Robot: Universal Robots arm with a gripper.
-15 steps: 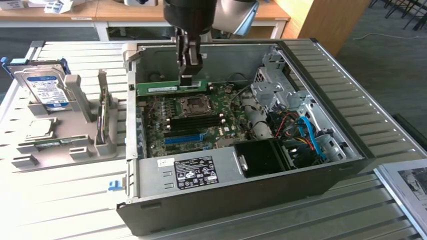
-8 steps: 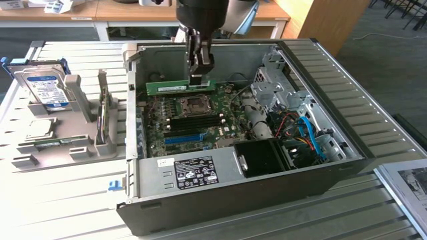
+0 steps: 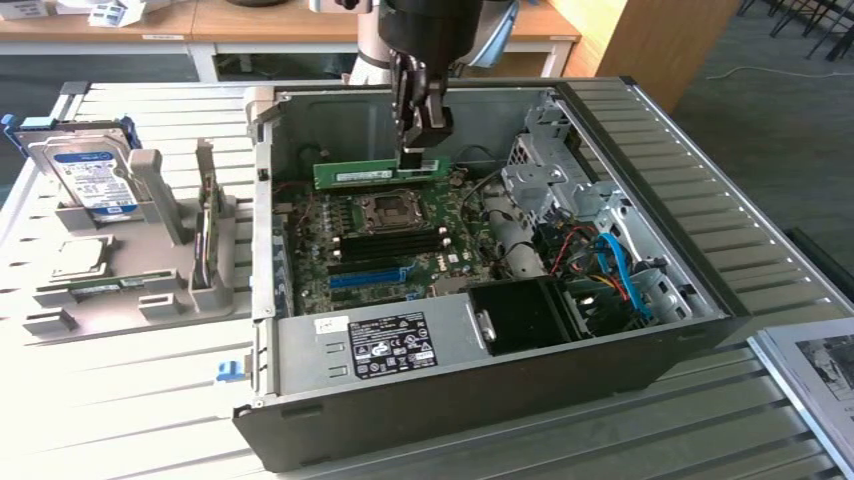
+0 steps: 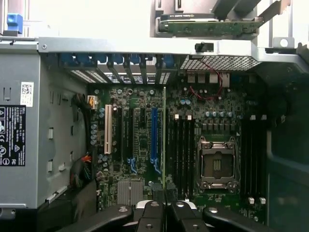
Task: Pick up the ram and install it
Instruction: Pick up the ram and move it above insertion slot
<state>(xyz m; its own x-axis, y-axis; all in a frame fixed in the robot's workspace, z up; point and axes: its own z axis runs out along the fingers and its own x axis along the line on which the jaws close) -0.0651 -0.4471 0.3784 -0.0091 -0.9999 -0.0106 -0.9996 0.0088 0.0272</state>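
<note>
Exterior view: gripper (image 3: pixel 416 158) pinching one end of ram (image 3: pixel 354 174), held above motherboard (image 3: pixel 310 225) inside case (image 3: pixel 641 150); off-centre grip may tilt it, jamming it across memory slots (image 3: pixel 390 243).

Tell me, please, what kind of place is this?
Probably a robotics lab or workshop: an open black desktop computer case lies on a slatted grey metal table, with wooden desks behind.
</note>
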